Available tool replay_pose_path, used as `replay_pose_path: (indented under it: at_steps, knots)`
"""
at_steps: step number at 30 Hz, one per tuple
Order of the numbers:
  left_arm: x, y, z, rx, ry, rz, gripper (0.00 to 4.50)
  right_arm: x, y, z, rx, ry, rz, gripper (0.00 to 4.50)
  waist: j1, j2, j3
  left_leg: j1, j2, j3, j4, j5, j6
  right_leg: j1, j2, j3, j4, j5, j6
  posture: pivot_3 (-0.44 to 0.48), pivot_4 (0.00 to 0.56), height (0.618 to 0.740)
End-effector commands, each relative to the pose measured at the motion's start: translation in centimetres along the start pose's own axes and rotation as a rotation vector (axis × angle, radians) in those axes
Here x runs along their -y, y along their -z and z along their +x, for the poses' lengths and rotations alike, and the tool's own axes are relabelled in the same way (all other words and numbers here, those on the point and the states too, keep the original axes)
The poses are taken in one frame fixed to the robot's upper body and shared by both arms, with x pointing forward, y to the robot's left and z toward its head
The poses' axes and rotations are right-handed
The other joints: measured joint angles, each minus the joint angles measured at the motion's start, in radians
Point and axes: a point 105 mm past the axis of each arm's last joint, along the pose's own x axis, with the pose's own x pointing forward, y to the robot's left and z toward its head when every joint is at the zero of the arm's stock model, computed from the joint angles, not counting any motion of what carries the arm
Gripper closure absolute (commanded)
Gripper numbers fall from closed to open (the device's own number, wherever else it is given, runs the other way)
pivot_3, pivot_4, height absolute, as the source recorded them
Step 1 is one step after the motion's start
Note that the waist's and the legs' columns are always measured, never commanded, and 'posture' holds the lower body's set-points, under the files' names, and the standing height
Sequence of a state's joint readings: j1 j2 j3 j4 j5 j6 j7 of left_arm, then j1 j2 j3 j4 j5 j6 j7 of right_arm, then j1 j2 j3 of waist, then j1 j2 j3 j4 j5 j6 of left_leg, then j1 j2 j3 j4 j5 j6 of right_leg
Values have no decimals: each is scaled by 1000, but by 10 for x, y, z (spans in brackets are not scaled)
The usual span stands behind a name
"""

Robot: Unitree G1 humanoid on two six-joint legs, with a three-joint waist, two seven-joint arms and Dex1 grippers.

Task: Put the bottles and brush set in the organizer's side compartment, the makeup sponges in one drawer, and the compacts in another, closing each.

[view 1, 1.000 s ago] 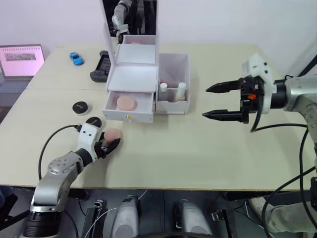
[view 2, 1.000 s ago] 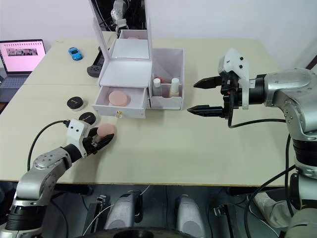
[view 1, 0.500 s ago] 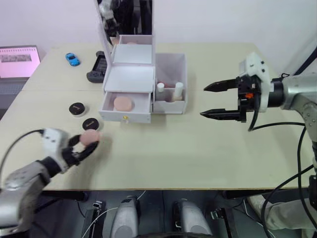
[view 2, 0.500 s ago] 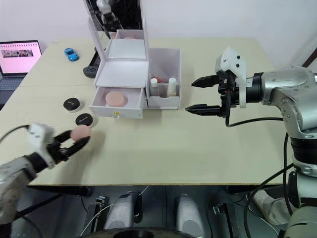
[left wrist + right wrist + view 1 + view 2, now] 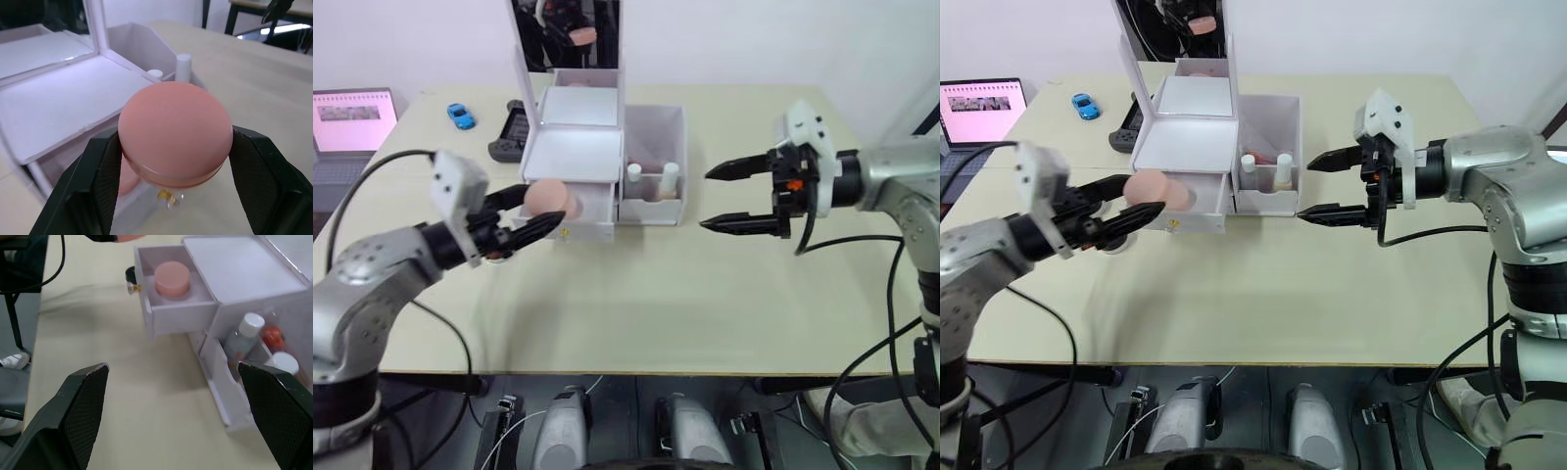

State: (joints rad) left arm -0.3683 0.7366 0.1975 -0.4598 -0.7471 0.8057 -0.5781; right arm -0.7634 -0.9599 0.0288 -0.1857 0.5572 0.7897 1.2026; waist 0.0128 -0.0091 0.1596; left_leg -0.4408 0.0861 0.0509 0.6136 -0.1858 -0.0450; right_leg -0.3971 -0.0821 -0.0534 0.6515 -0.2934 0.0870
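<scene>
One pink sponge [image 5: 546,197], previously low near the table edge, now in left jaws before the open drawer [image 5: 590,206]; right jaws wide.

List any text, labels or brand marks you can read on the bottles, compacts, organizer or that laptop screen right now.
Nothing reads.
Laptop screen: pink page, content too small to read.
Bottles in the side compartment: no label legible.
Organizer and held makeup sponge: plain, no markings.

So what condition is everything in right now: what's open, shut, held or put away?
Left pincer: shut on a pink makeup sponge, held above the open drawer.
Right pincer: open, holding nothing.
Drawer: pulled open, one sponge inside.
Side compartment: holds bottles.
Laptop: screen lit.
</scene>
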Motion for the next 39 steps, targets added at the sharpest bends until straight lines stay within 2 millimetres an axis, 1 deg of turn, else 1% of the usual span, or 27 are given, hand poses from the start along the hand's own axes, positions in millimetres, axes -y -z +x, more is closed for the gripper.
replay_pose_path:
  at_steps: [1, 5, 8, 9, 12, 14, 19, 28, 30, 31, 32, 35, 39]
  knots:
    - [-4, -1, 17, -15, -49, 12, 1835, -5, -12, -10, 27, 40, -42, 0, -1, 0, 0, 0, 0, 0, 0, 0, 0, 0, 0, 0, 0, 0, 0, 0, 150, 740]
    - [-1, 3, 39, -36, -41, 1, 1835, -13, -11, -12, 34, 55, -29, 0, 1, 0, 0, 0, 0, 0, 0, 0, 0, 0, 0, 0, 0, 0, 0, 0, 150, 740]
    - [-1, 6, 45, -64, -34, -3, 1835, -17, -13, -13, 45, 57, -25, 0, 1, -1, 0, 0, 0, 0, 1, 0, 0, 0, 0, 0, 0, 0, 0, 0, 150, 740]
    - [-2, 8, 46, -78, -33, 1, 1835, -19, -14, -14, 49, 56, -26, 0, 1, -1, 0, 0, 0, 0, 1, 0, 0, 0, 0, 0, 0, 0, 0, 0, 150, 740]
    - [-9, 13, 50, -125, -64, 27, 1835, -22, -28, -19, 109, 59, -34, 0, 1, -1, 0, 0, 0, -1, 1, 0, 0, 0, 0, 0, 0, 0, 0, 0, 150, 740]
    - [-11, 15, 53, -132, -72, 33, 1835, -23, -31, -19, 125, 61, -36, 0, 0, -1, 0, 0, 0, -1, 1, 0, 0, 0, 0, 0, 0, 0, 0, 0, 150, 740]
    - [-7, 14, 61, -114, -54, 15, 1835, -22, -31, -18, 126, 80, -40, 0, 3, -1, 0, 0, 0, -1, 1, 0, 0, 1, 0, 0, 0, 0, 0, 0, 150, 740]
    - [0, 12, 65, -110, -12, 1, 1835, -21, -28, -20, 118, 101, -33, 0, 1, -1, 0, 0, 0, -1, 1, 0, 0, 1, 0, 0, 0, 0, 0, 0, 150, 740]
    - [0, 12, 65, -108, -13, -7, 786, -20, -27, -20, 114, 105, -32, 0, 1, -1, 0, 0, 0, -1, 1, 0, 0, 1, 0, 0, 0, 0, 0, 0, 150, 740]
    - [0, 13, 65, -111, -13, -4, 331, -20, -26, -20, 112, 106, -32, 0, 1, -1, 0, 0, 0, -1, 1, 0, 0, 1, 0, 0, 0, 0, 0, 0, 150, 740]
    - [0, 12, 64, -108, -12, -3, 42, -20, -26, -20, 110, 106, -31, 0, 1, -1, 0, 0, 0, -1, 1, 0, 0, 1, 0, 0, 0, 0, 0, 0, 150, 740]
    - [0, 5, 60, -88, -7, -1, 42, -19, -24, -20, 105, 106, -31, 0, 1, -1, 0, 0, 0, -1, 1, 0, 0, 1, 0, 0, 0, 0, 0, 0, 150, 740]
    - [-4, -9, 50, -47, -13, 10, 42, -19, -24, -20, 103, 100, -32, 0, 0, -1, 0, 0, 0, -1, 1, 0, 0, 1, 0, 0, 0, 0, 0, 0, 150, 740]
